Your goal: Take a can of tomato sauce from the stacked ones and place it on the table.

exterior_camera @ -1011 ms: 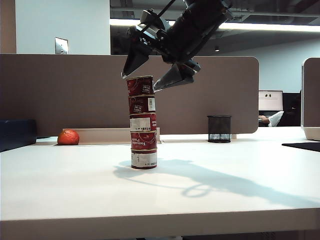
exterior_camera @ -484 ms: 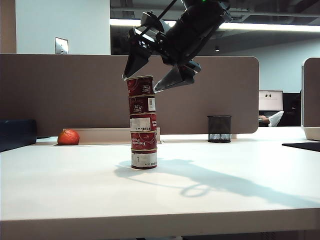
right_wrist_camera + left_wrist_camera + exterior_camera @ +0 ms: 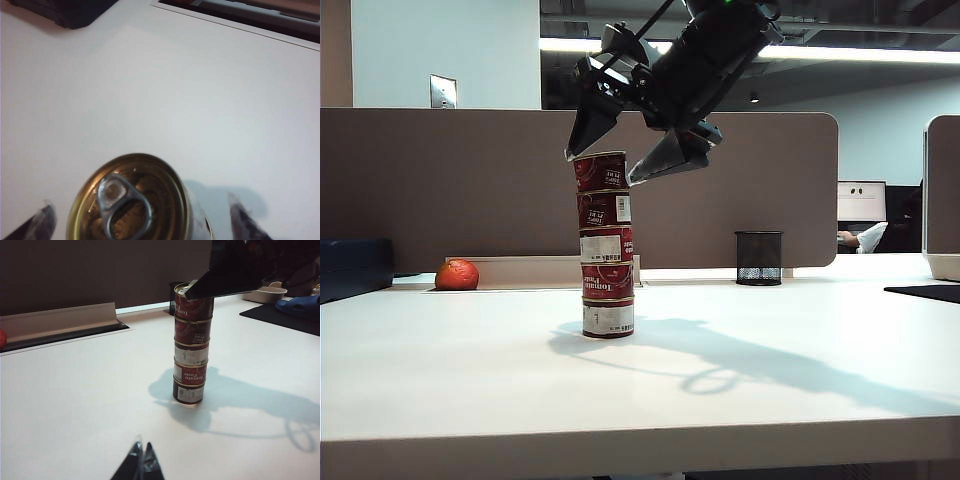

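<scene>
Red top can of tomato sauce (image 3: 599,171) unmoved; right gripper (image 3: 620,166) wide open astride, shifted slightly; left gripper (image 3: 141,460) closed, empty.

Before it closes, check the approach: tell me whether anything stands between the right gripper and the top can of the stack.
Nothing visible does. The right gripper hangs open over the stack, its fingertips either side of the top can of tomato sauce; the right wrist view shows the can's lid bare between them. The left gripper sits shut, far off above the table.

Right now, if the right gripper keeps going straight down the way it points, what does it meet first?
Probably the top can of tomato sauce: the open right gripper straddles it above the stacked ones, fingers apart from its sides.
</scene>
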